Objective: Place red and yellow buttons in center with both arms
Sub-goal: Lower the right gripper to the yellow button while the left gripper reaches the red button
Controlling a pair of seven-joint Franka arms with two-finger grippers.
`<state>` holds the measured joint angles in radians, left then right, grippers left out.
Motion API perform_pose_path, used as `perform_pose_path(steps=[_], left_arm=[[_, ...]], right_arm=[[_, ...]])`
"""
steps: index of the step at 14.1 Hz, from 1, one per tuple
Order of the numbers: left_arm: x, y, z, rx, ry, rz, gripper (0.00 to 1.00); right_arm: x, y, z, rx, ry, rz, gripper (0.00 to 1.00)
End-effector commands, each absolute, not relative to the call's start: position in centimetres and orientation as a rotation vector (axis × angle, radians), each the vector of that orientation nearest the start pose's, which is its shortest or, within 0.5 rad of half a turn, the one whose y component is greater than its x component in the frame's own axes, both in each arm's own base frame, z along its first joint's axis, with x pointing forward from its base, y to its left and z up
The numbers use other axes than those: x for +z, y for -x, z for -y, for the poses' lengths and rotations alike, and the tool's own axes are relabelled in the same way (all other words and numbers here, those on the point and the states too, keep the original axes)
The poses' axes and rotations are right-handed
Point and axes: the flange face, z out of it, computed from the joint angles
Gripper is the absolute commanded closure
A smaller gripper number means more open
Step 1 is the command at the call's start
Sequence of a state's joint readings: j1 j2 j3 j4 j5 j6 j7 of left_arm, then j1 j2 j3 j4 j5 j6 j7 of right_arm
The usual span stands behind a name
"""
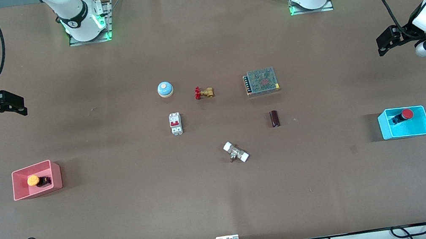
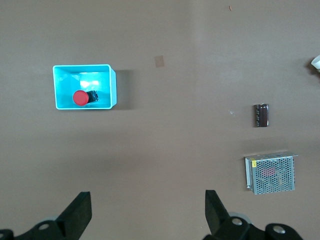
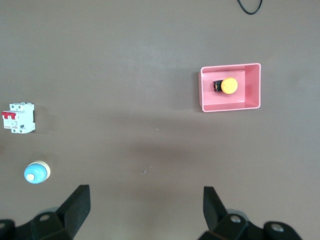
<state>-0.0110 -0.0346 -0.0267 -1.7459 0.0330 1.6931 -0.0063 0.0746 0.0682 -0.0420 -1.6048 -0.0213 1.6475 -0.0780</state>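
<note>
The yellow button [image 1: 33, 180] lies in the pink bin [image 1: 34, 167] toward the right arm's end of the table; the right wrist view shows both the button [image 3: 229, 85] and the bin [image 3: 230, 107]. The red button [image 1: 407, 114] lies in the cyan bin [image 1: 407, 134] toward the left arm's end; the left wrist view shows both the button [image 2: 80, 97] and the bin [image 2: 112, 87]. My right gripper [image 1: 18, 103] [image 3: 146, 210] is open and empty, up over bare tabletop. My left gripper [image 1: 383, 44] [image 2: 148, 212] is also open and empty, up over bare tabletop.
Around the middle of the brown tabletop [image 1: 225, 194] lie a blue bell [image 1: 165, 89], a brass valve [image 1: 204, 92], a mesh-covered metal box [image 1: 261, 81], a white breaker [image 1: 175, 123], a dark cylinder [image 1: 275, 118] and a white-ended fitting [image 1: 236, 152].
</note>
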Motion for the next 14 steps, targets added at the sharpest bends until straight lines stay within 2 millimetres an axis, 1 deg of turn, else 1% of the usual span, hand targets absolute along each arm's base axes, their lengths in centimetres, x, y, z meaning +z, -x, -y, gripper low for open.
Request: perform_pose_path(steps=[1, 5, 6, 8, 9, 11, 12, 13, 14], left_arm=[[57.6, -54.7, 1.6, 0.035, 3.12, -0.056, 0.0], [57.6, -54.7, 1.7, 0.033, 3.12, -0.056, 0.0], [57.6, -54.7, 1.6, 0.033, 3.12, -0.054, 0.0], [57.6, -54.7, 1.5, 0.035, 3.12, -0.051, 0.0], [57.4, -54.7, 1.3, 0.045, 3.12, -0.047, 0.0], [56.9, -54.8, 1.1, 0.059, 3.12, -0.04, 0.0], [56.9, -54.8, 0.9, 0.074, 3.121, -0.032, 0.0], [56.7, -54.8, 0.6, 0.083, 3.121, -0.02, 0.0], [56.5, -54.8, 0.4, 0.091, 3.121, -0.015, 0.0]], right_arm=[[58.1, -58.1, -1.6, 0.039, 3.158, 0.172, 0.0], [57.9, -58.1, -1.5, 0.042, 3.158, 0.165, 0.0], [57.5, -58.2, -1.5, 0.052, 3.158, 0.163, 0.0], [55.4, -58.5, -1.0, 0.114, 3.156, 0.149, 0.0], [53.9, -58.8, -0.7, 0.151, 3.154, 0.144, 0.0], [50.7, -59.9, 0.0, 0.207, 3.15, 0.133, 0.0], [49.5, -60.6, 0.5, 0.208, 3.156, 0.141, 0.0], [48.5, -61.3, 1.2, 0.191, 3.161, 0.157, 0.0], [47.1, -62.1, 2.7, 0.171, 3.167, 0.159, 0.0]])
